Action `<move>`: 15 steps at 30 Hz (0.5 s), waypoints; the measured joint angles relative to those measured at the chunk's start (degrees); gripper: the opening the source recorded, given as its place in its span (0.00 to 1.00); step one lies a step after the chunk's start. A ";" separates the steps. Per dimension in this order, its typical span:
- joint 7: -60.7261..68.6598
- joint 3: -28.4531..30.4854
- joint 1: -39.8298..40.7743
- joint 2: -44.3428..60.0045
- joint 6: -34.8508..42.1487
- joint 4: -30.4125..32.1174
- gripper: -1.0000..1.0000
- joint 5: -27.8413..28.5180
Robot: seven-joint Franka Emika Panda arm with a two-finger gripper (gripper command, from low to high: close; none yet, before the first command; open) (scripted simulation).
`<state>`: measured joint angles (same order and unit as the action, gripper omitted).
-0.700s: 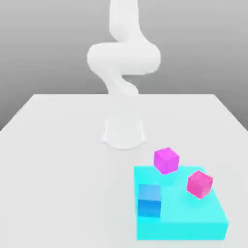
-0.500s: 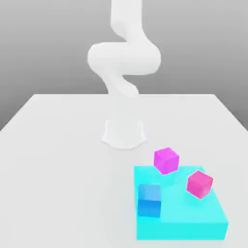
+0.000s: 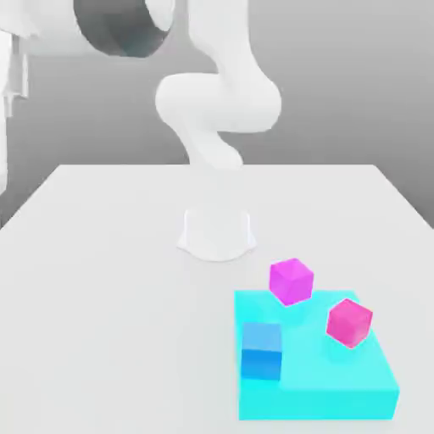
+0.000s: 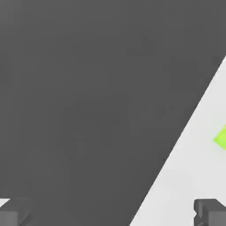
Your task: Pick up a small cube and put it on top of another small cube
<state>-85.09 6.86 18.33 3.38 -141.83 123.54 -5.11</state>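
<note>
pale tabletop [image 3: 127, 280] stands before a plain, softly shaded grey backdrop [image 3: 339, 93].

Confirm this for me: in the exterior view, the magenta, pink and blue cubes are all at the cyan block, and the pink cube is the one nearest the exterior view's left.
One thing is wrong: the exterior view shows the blue cube nearest its left, not the pink cube. The rest stands.
</note>
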 joint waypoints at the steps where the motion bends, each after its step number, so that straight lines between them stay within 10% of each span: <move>1: -1.60 0.39 0.43 2.08 -0.42 -0.35 0.50 -0.30; 15: -15.83 3.95 6.76 31.50 -9.68 -5.89 0.50 -7.88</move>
<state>-100.93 10.80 25.09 34.88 -151.51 117.65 -12.98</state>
